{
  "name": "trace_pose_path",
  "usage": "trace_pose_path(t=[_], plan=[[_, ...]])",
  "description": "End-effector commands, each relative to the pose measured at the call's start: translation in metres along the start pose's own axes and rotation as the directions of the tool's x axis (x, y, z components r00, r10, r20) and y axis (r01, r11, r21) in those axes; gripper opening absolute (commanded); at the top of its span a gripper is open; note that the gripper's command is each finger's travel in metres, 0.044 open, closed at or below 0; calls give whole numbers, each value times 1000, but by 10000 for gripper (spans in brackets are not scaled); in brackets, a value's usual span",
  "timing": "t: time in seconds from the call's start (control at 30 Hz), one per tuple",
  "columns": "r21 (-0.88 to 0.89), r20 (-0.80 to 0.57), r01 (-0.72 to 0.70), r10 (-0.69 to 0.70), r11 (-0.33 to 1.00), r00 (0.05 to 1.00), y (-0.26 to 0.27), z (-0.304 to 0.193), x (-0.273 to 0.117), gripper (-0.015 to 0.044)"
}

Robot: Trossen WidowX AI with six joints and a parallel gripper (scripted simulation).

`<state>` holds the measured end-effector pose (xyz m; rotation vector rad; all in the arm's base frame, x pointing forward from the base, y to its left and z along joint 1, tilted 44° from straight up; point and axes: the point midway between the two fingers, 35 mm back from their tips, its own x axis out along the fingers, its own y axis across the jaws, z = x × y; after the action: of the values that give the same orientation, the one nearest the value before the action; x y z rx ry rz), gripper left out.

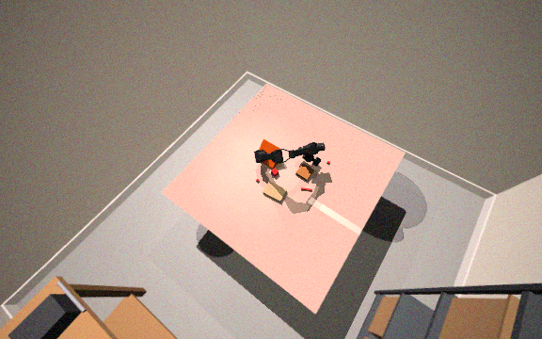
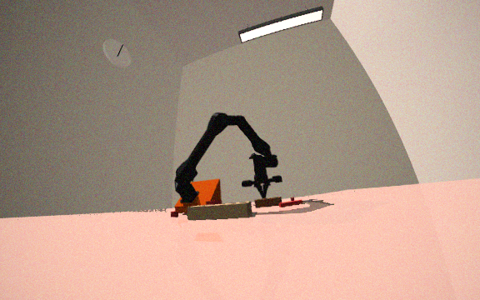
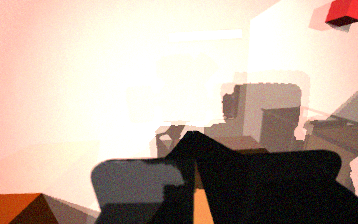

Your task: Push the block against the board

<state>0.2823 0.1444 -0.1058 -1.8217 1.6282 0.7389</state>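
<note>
The square block (image 1: 305, 172) (image 2: 268, 202), orange-brown, lies flat on the pink table. Part of an orange-brown surface, likely the block (image 3: 203, 207), shows beneath the fingers in the wrist view. The board (image 1: 275, 192) (image 2: 219, 211), pale tan and longer, lies flat apart from the block, with a wide gap between them. My gripper (image 1: 311, 162) (image 2: 263, 197) (image 3: 192, 135) is shut and empty, pointing down. Its tips are close to the block's far side, at or just above its top; whether they touch it is unclear. The board is not visible in the wrist view.
An orange wedge (image 1: 264, 146) (image 2: 208, 189) (image 3: 10, 207) stands by the arm's base. A red piece (image 1: 275, 172) lies between wedge and board. A red bar (image 1: 306, 189) (image 2: 291, 203) lies near the block. Small red pieces (image 1: 328, 163) (image 1: 258, 181) lie farther out.
</note>
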Motion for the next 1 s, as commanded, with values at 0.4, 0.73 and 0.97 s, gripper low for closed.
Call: trace_pose_path(t=[0.4,0.73,0.97], plan=[[-12,-11,-5,5,1000,1000,1,-16,16,0],[-13,-11,-5,5,1000,1000,0,-33,15,0],[-13,-11,-5,5,1000,1000,-1,-44,15,0]])
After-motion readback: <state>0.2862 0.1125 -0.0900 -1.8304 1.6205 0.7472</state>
